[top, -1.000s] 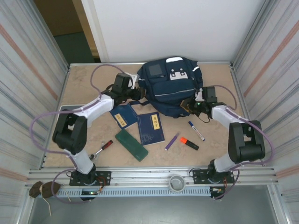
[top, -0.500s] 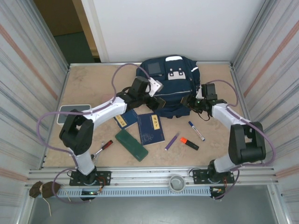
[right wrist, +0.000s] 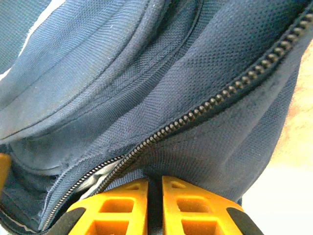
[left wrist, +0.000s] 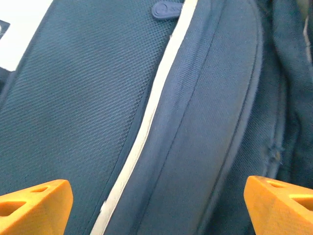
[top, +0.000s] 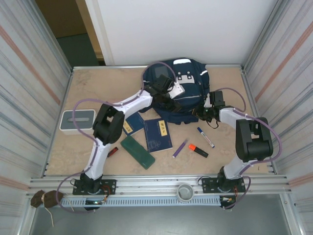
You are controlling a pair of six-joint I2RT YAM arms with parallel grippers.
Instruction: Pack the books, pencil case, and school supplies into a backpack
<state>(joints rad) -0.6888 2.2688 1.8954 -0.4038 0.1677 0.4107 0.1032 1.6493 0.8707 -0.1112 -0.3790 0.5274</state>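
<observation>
The navy backpack [top: 188,78] lies at the back of the table, its zipper partly open in the right wrist view. My left gripper [top: 170,98] hovers over the backpack's front panel [left wrist: 73,98], its orange fingertips [left wrist: 34,205] wide open on either side of a white stripe [left wrist: 146,132]. My right gripper [top: 203,111] is at the backpack's right edge, shut on a fold of fabric [right wrist: 205,132] just below the zipper. Two dark-blue books [top: 129,122] [top: 158,134], a green pencil case [top: 138,152], a purple pen [top: 180,148], an orange highlighter [top: 198,150] and a white marker [top: 206,137] lie in front of the backpack.
A red-handled tool [top: 110,152] lies near the left arm's lower link. A grey-and-white box [top: 77,120] sits at the left edge of the table. A roll of tape [top: 186,192] rests on the front rail. Corrugated walls close in both sides.
My left arm swung right from the backpack's left side onto its front panel while its jaws opened wide. My right gripper closed on the backpack's right edge.
</observation>
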